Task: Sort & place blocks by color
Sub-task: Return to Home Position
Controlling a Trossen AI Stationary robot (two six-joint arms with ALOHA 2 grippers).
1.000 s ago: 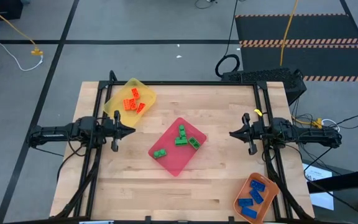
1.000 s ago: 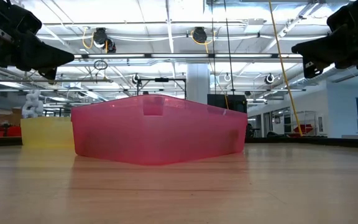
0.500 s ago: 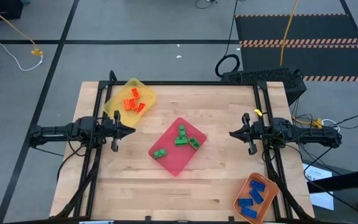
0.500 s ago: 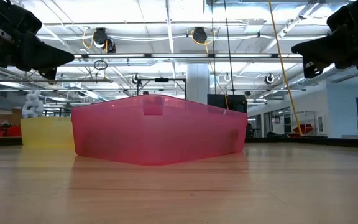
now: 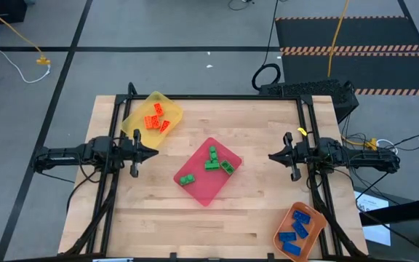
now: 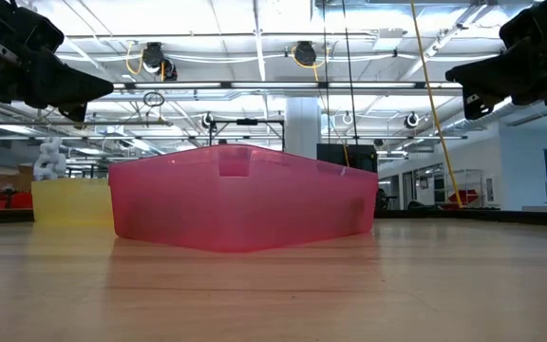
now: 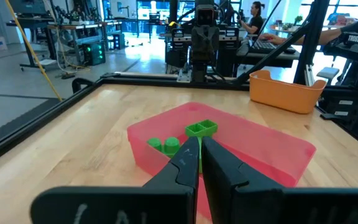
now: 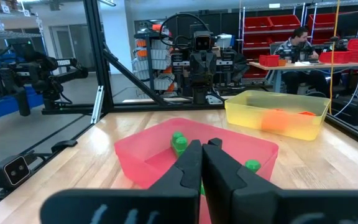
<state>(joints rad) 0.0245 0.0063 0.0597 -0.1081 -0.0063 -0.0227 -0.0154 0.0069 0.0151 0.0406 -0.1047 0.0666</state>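
Several orange blocks [image 5: 154, 117] lie in the yellow tray [image 5: 132, 120] at the far left. Green blocks [image 5: 212, 163] lie in the pink-red tray [image 5: 208, 191] at the table's middle, also seen as green blocks [image 7: 194, 130] and green blocks [image 8: 179, 142]. Blue blocks [image 5: 296, 232] lie in the orange tray [image 5: 284, 224] at the near right corner. My left gripper [image 5: 156, 153] hovers shut above the table's left side, its tip [image 7: 199, 144] pointing at the pink-red tray. My right gripper [image 5: 270, 157] hovers shut at the right side, its tip [image 8: 203, 147] facing the same tray.
Bare wooden table top [image 5: 151, 218] stretches along the near side and between the trays. Black frame rails [image 5: 217, 97] run around the table's edges. In the low view the pink-red tray [image 6: 240, 198] stands in front and the yellow tray [image 6: 69, 202] behind it. People sit at desks [image 8: 297, 43] beyond.
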